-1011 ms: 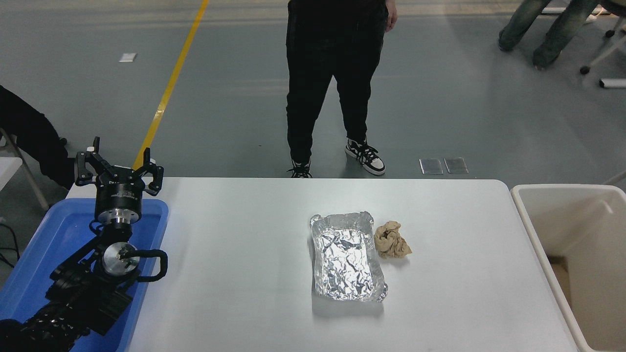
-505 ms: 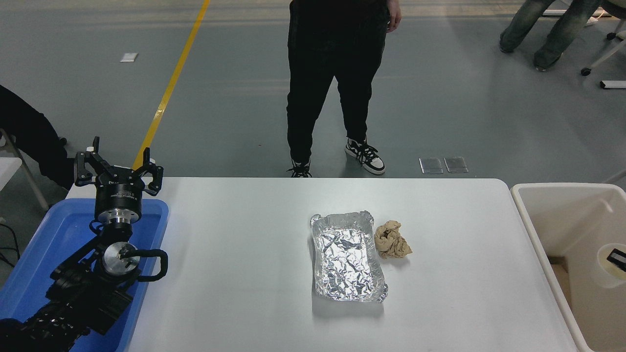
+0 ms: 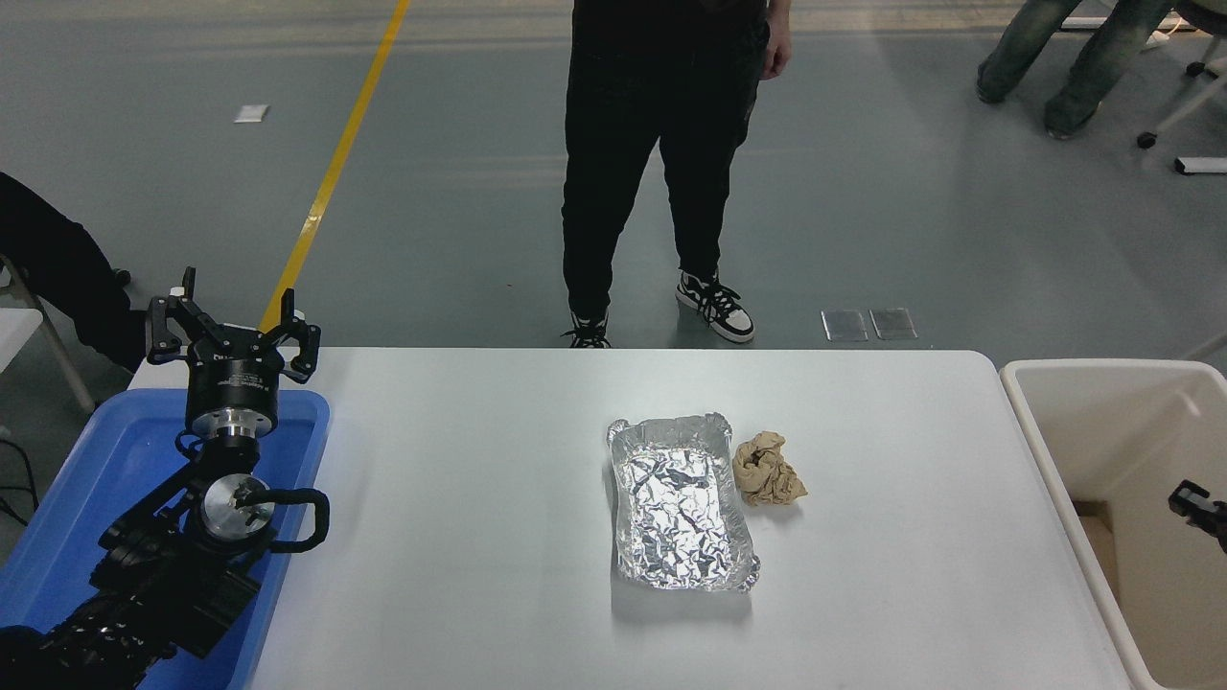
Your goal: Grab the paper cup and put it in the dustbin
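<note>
Right gripper (image 3: 1198, 505): only a black tip shows at the right edge, over the dustbin (image 3: 1083, 383); opening cannot be told, nothing seen held. Paper cup: not visible on table (image 3: 460, 594) or in the bin's visible part; drop judged likely done. Left gripper (image 3: 230, 331): parked lower left, fingers spread, empty.

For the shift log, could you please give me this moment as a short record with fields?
table: white table, holding a foil tray with a crumpled tan paper ball beside it
dustbin: cream dustbin at the table's right end
paper cup: not visible
left gripper: left gripper parked open over the blue tray
right gripper: right gripper over the dustbin, fingers unclear
person: person standing beyond the far edge
</note>
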